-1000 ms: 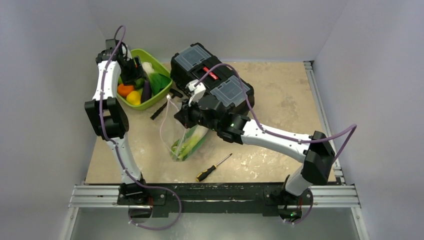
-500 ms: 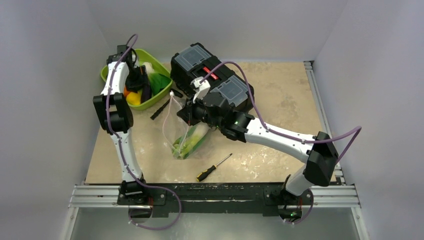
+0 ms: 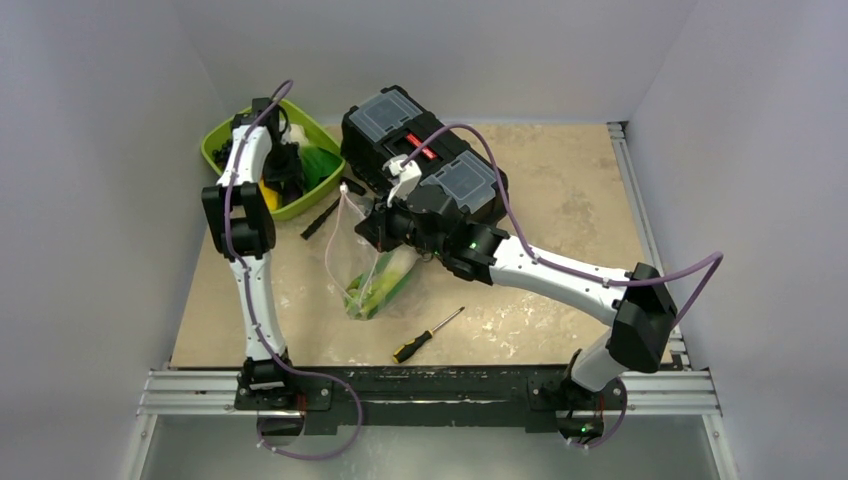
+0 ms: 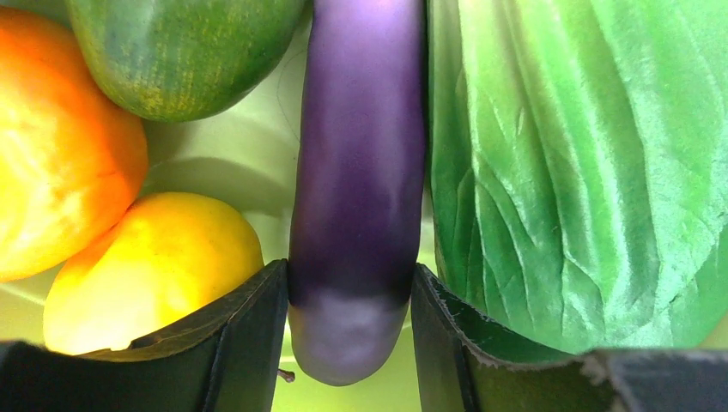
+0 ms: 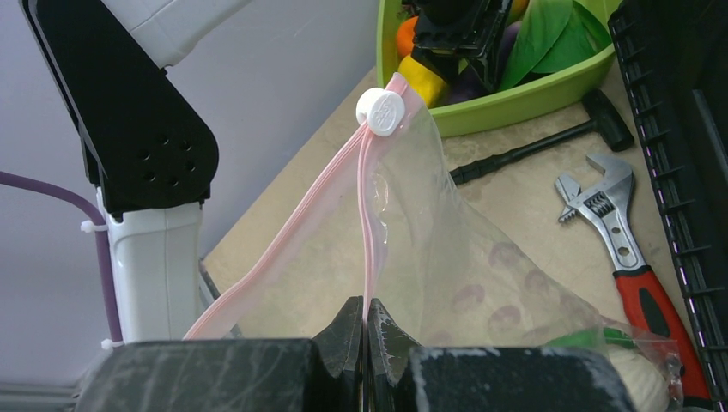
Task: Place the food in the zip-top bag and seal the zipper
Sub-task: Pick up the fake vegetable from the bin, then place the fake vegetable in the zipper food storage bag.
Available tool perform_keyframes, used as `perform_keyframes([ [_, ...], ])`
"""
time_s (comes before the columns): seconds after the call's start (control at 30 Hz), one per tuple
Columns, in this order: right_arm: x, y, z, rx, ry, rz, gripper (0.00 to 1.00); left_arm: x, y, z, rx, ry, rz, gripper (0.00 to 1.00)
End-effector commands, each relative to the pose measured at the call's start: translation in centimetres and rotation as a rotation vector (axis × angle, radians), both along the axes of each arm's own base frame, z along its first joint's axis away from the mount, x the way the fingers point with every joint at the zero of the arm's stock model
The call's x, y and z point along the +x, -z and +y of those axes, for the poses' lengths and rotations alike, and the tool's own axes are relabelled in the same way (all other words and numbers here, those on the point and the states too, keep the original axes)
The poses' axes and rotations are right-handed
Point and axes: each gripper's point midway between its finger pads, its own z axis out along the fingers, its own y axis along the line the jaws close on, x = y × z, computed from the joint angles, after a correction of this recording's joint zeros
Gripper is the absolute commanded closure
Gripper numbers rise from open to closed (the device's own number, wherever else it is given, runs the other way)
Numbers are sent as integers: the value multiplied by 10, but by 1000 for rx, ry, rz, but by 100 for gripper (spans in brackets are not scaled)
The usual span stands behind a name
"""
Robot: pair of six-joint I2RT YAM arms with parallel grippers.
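In the left wrist view my left gripper is down in the lime-green tray, and both pads press the sides of the purple eggplant. An orange, a yellow pear, a green apple and a green leafy vegetable lie around it. My right gripper is shut on the pink zipper and holds the zip-top bag up with its mouth open. The white slider sits at the far end. Green-white food lies in the bag's bottom.
A black toolbox stands behind the bag. A black hammer and a red-handled wrench lie between tray and toolbox. A screwdriver lies near the front edge. The left wall is close to the tray.
My left arm has swung further over the tray and lowered, and its jaws have narrowed onto the eggplant. The right arm with the bag has shifted only slightly.
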Motion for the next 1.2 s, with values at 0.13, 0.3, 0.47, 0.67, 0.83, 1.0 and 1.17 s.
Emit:
perform_keyframes([
  [0.13,-1,-31,-4,77,-7,-40,100,-1,-66,9,53,-6,-97,83],
  [0.3,3,-22,-1,64,3,-23,100,-13,-147,3,30,-10,-254,90],
  [0.47,10,-12,5,45,16,-14,100,-46,-178,-19,-66,-6,-283,100],
  [0.67,16,-13,10,30,20,-13,100,-122,-198,-64,-261,15,-288,100],
  [0.83,21,-11,13,11,25,-26,100,-214,-229,-109,-435,60,-369,100],
  [1.0,25,-12,9,-9,49,-54,100,-311,-242,-139,-544,106,-356,100],
  [1.17,30,-17,-2,-26,90,-115,100,-368,-237,-170,-671,124,-297,100],
])
